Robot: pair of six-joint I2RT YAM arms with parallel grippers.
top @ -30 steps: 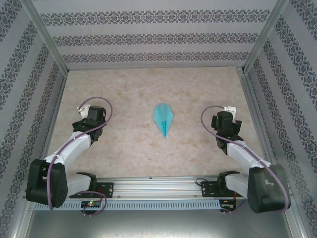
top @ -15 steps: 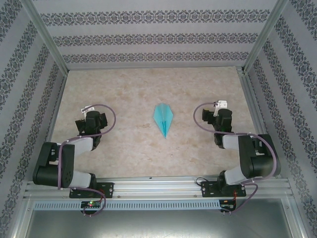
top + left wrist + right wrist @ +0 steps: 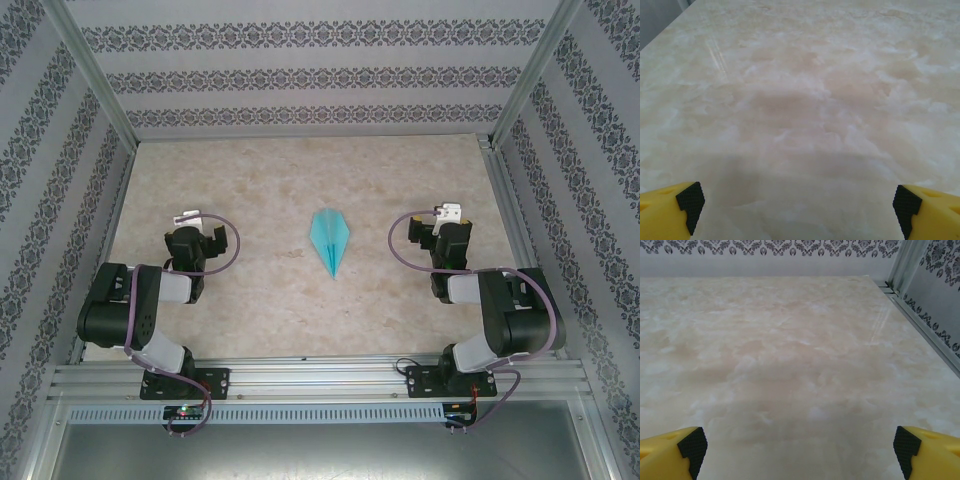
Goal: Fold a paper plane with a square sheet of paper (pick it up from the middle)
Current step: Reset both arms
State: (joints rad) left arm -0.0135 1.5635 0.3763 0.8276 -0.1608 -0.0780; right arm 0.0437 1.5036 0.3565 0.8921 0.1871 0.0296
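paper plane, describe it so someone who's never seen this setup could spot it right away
On the marbled beige table, seen from the top camera, look near the middle, between the left arm and right arm. There lies the paper plane: a slim turquoise dart, its long tip toward the arm bases. It is the one brightly coloured thing on the pale surface.

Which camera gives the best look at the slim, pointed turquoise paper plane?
The top external view: the turquoise paper plane lies whole, seen from above, on the beige marbled table. Both wrist cameras look across table surface elsewhere.
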